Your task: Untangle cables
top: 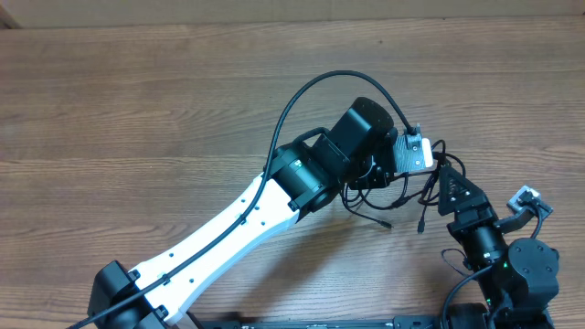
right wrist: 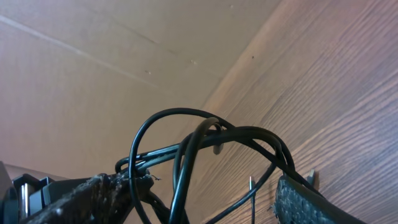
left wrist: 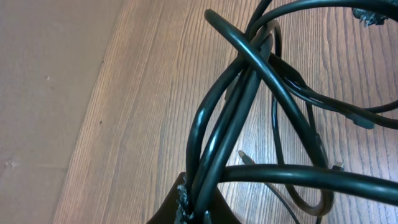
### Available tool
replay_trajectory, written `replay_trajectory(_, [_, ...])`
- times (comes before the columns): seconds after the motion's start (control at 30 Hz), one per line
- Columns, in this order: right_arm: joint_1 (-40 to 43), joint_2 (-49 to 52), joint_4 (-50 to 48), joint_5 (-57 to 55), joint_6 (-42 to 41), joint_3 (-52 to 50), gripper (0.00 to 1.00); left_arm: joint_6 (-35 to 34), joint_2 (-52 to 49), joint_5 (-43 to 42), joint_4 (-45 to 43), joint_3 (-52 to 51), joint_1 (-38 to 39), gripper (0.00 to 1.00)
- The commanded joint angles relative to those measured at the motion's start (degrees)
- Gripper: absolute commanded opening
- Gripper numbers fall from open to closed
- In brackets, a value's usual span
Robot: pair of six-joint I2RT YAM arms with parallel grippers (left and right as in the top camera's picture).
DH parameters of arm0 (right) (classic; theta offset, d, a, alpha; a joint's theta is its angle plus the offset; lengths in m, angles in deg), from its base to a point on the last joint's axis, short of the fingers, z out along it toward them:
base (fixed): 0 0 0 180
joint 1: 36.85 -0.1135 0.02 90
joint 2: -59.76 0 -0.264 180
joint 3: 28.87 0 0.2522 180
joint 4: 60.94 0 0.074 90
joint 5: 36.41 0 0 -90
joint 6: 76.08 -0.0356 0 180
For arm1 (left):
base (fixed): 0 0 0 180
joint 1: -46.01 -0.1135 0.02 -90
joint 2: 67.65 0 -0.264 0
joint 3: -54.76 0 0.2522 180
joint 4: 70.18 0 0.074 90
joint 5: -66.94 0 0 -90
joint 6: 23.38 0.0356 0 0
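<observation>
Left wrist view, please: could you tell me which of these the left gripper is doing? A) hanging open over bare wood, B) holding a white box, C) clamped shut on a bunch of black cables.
C: the cables run down into the left gripper and are pinched between its closed fingertips.

The left arm (top: 228,228) is a long white link dotted with small dark screws, ending toward the left pincer (top: 430,157) in round black joint housings (top: 315,174). A thick black cable (top: 302,96) loops out from just behind that pincer and runs along the white link. Directly behind the pincer sits a white block (top: 416,149). Its fingertip (left wrist: 189,210) is dark, with a ragged edge.

The right arm (top: 512,270) is black all over, with small green lights on it and a grey-white plug (top: 526,196) behind the right pincer (top: 446,178). That pincer's pads (right wrist: 311,202) are dark and coarse-grained.
</observation>
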Motion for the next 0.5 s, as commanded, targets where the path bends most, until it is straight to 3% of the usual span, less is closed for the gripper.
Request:
replay_trajectory(0.0, [0.2, 0.0, -0.3, -0.9, -2.2, 0.4, 0.73, -1.4, 2.6, -2.6, -0.7, 0.9, 0.0, 0.04])
replay_trajectory(0.13, [0.2, 0.0, -0.1, -1.6, -2.2, 0.4, 0.67, -1.4, 3.8, -7.8, -0.8, 0.9, 0.0, 0.04])
replay_trajectory(0.23, [0.2, 0.1, 0.0, -1.6, -2.2, 0.4, 0.45, -1.3, 4.3, -8.6, -0.8, 0.9, 0.0, 0.04])
replay_trajectory(0.33, [0.2, 0.1, 0.0, -1.5, -2.2, 0.4, 0.08, -1.4, 4.3, -6.3, -0.3, 0.9, 0.0, 0.04])
replay_trajectory(0.4, [0.2, 0.1, 0.0, -1.5, -2.2, 0.4, 0.04, -2.2, 4.3, -3.2, 0.3, 0.9, -0.1, 0.04])
replay_trajectory(0.47, [0.2, 0.1, 0.0, -1.6, -2.1, 0.4, 0.04, -7.2, 4.3, 1.1, 0.2, 0.9, -0.4, 0.04])
